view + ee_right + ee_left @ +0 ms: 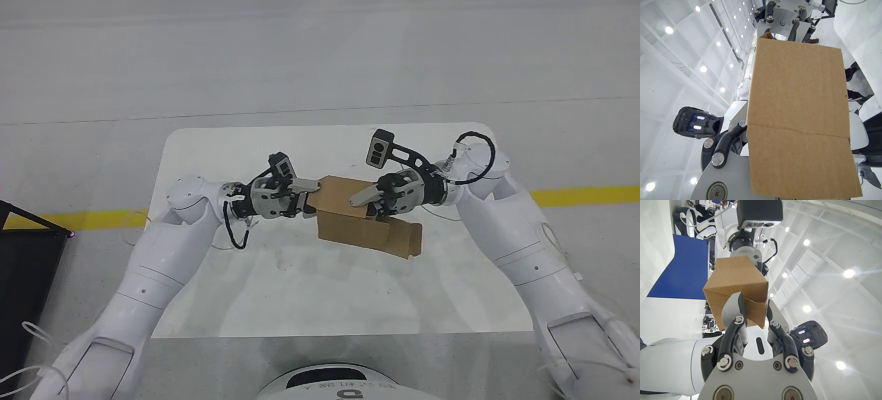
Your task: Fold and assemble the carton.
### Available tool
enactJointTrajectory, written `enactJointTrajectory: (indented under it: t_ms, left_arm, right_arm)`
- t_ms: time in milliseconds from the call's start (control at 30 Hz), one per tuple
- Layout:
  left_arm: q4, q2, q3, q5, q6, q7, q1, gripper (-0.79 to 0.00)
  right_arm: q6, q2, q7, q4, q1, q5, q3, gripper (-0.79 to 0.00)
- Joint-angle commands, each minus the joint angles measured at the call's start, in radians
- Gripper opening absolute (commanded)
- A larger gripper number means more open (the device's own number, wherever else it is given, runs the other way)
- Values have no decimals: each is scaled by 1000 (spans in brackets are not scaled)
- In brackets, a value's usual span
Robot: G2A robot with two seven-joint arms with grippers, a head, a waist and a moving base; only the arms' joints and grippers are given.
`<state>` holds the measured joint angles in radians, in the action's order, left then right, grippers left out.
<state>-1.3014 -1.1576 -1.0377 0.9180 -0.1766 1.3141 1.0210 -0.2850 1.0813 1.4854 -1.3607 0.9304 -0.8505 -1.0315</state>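
Note:
A brown cardboard carton (350, 215) hangs above the white table (250, 290), held by my right gripper. My left gripper (306, 196) is part open at its left end. In the left wrist view the fingers (734, 306) of this gripper (755, 308) stand apart on either side of a torn-edged end flap of the carton (736, 279). My right gripper (366, 198) holds the carton from the right, one finger lying on the top panel. In the right wrist view a wide panel of the carton (798, 104) with a creased flap covers most of that gripper, and one finger (728, 132) shows beside the panel's edge.
The bare table surface spreads out under and in front of the carton. A black object (20, 260) stands on the floor past the table's left side. A yellow floor line (590, 196) runs beneath the table.

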Motion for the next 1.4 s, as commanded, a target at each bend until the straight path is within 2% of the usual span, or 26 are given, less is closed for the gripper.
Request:
enactJointTrajectory:
  t_ms: [0,333,1100,1367]
  left_arm:
    - [1,0,1,-3,2,2,1,-526]
    - [-2,-2,10,-29,24,14,4,-505]
    - [-28,-4,-6,-25,46,1,8,-554]
    - [-40,-2,-8,-60,69,-18,21,-548]
  right_arm:
    - [1,0,1,2,0,-5,-1,-785]
    - [4,0,22,9,0,-29,-4,-785]
    - [-6,2,28,7,-11,-17,16,-785]
    - [-4,2,35,13,-13,-21,18,-785]
